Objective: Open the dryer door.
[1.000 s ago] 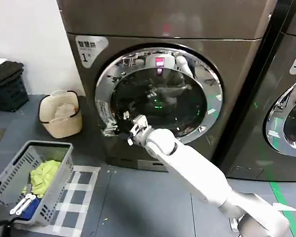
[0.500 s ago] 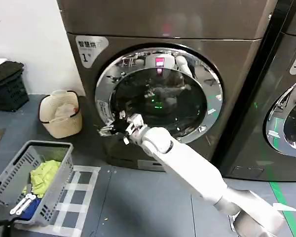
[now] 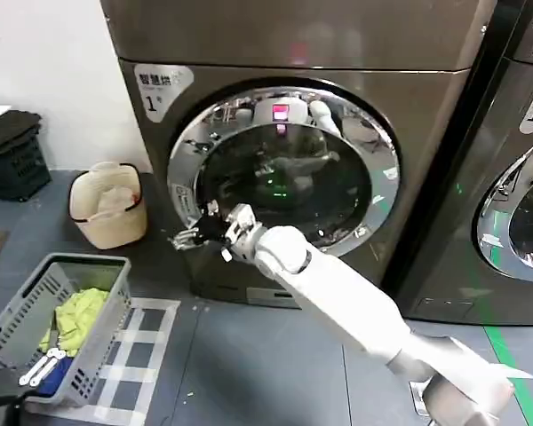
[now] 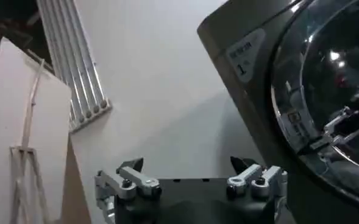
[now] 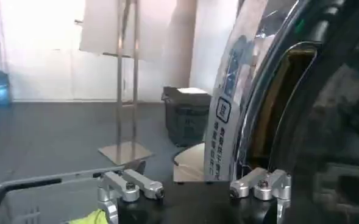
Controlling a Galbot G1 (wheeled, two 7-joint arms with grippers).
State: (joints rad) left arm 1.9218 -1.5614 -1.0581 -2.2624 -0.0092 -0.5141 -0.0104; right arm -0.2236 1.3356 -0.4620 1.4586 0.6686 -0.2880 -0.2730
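Jaws of right gripper look spread apart, fingers at left edge of dryer door, on chrome rim. Door sits in front of you, maybe just cracked at left, hard to tell. You must pull more. Left gripper open, waiting far left.
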